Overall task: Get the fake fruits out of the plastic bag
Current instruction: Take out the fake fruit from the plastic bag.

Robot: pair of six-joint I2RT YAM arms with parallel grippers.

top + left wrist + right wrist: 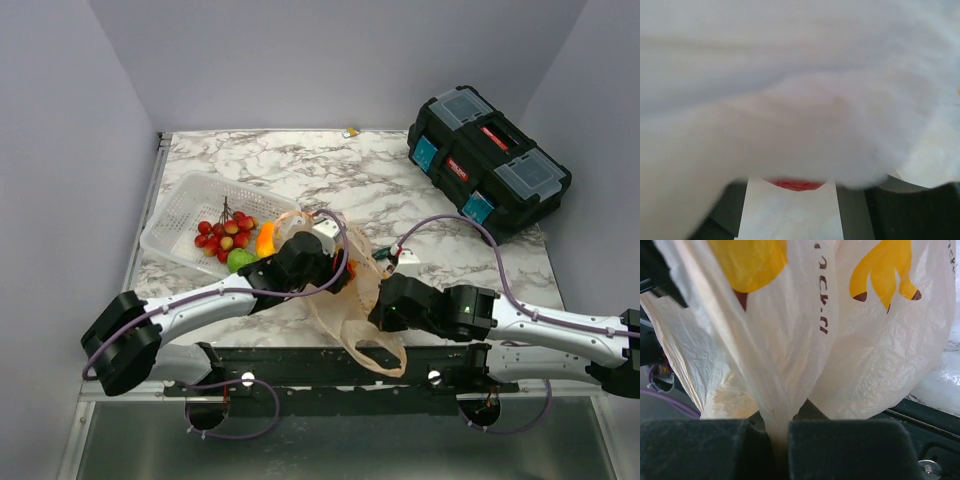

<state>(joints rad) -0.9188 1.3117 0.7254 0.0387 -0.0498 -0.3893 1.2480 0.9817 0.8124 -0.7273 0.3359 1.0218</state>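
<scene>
Left tool (325, 262) inside the plastic bag (350, 320), right tool (781, 440) pinching the bag's film

The bag lies on the marble counter (330, 170) near its front edge, between the two arms. The right tool's fingers are clamped together on a gathered fold of the bag. Bag film covers most of the left wrist view. Below it, that tool's dark fingers (727, 212) stand apart with a small red fruit (795, 184) showing between them, but I cannot tell whether they grip it. An orange fruit (266, 240) and a green fruit (240, 261) sit at the near right corner of the white mesh basket (175, 215), just left of the bag, and whether they are inside it is unclear. A bunch of red berries (225, 232) lies in the basket. A black toolbox (490, 160) stands at the far right.
</scene>
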